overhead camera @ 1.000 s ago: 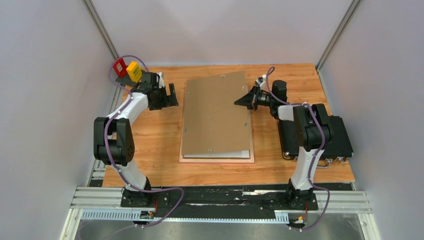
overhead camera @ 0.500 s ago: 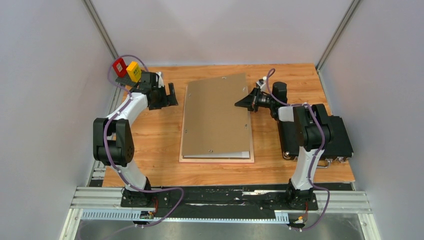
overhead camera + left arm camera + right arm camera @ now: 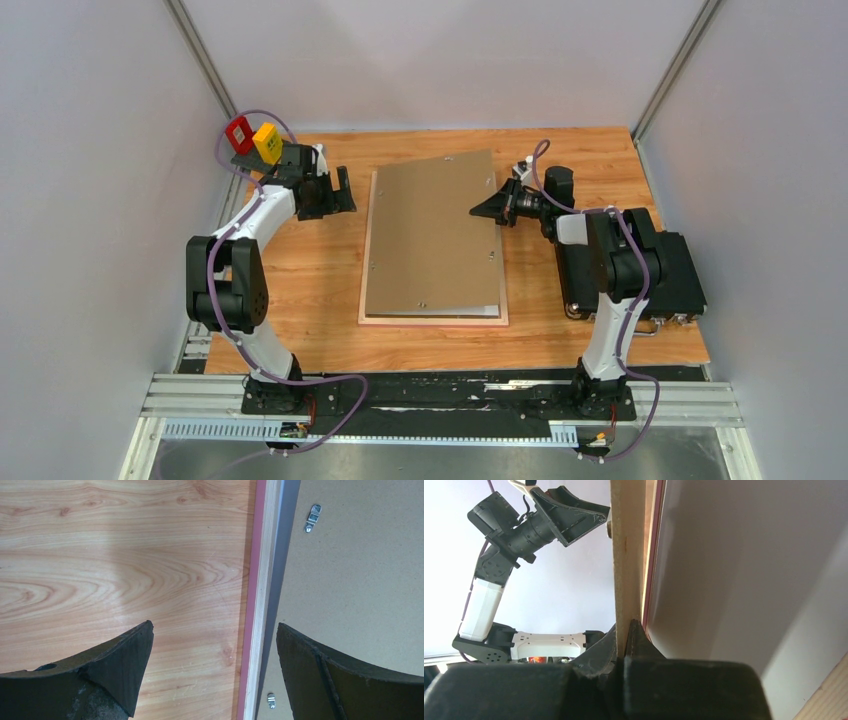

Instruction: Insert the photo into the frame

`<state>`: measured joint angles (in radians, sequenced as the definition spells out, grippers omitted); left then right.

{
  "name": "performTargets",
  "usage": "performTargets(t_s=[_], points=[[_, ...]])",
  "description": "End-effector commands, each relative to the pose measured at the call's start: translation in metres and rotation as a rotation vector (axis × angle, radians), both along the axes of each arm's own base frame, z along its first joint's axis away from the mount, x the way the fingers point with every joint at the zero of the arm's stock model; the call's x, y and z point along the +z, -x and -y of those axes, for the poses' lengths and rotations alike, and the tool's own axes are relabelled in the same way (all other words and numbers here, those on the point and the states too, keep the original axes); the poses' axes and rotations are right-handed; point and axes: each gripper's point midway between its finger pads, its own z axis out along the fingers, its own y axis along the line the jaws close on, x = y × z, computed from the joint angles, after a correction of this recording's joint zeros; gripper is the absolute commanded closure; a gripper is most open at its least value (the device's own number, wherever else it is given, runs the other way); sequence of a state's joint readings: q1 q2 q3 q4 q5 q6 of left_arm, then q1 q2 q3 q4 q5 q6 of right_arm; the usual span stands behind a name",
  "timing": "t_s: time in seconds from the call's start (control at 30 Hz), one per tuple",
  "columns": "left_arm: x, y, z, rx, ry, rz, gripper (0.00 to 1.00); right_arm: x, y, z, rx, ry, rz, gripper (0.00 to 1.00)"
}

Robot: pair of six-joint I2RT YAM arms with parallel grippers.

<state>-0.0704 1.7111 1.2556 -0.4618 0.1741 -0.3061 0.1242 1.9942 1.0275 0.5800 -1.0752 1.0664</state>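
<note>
Two pincers were at work. My right pincer (image 3: 479,209) was clamped tight on the right edge of the backing board (image 3: 432,235), a flat, matte brown fibreboard sheet dotted with small metal clips (image 3: 312,518). The board sat slanted over the frame (image 3: 432,320), a thin rectangular rim, pink on its outer side with a pale, layered wood face, lying flat on the grainy wooden table (image 3: 310,290). Of the photo (image 3: 455,310) only a white sliver showed under the board's near edge, inside the frame and well nearer than my right pincer. My left pincer (image 3: 215,630) hung spread wide over bare table just left of the frame. Since a second before, the board's far edge had shifted slightly nearer; my left arm had not moved.
</note>
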Motion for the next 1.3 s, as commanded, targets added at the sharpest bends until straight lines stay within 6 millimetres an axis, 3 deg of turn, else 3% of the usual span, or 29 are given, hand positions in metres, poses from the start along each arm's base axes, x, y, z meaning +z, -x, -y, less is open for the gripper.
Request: performTargets(t_s=[0.0,1.27], points=[[0.0231,-0.0021,-0.0038,-0.005,-0.004,0.061,0.00,0.0222,0.0016,-0.0024,0.024,-0.018,0.091,1.00],[0.0203,-0.0003,-0.0013,-0.013,0.008,0.049,0.00,0.0221,0.0011,0.0043,0.023,-0.015,0.088,1.00]])
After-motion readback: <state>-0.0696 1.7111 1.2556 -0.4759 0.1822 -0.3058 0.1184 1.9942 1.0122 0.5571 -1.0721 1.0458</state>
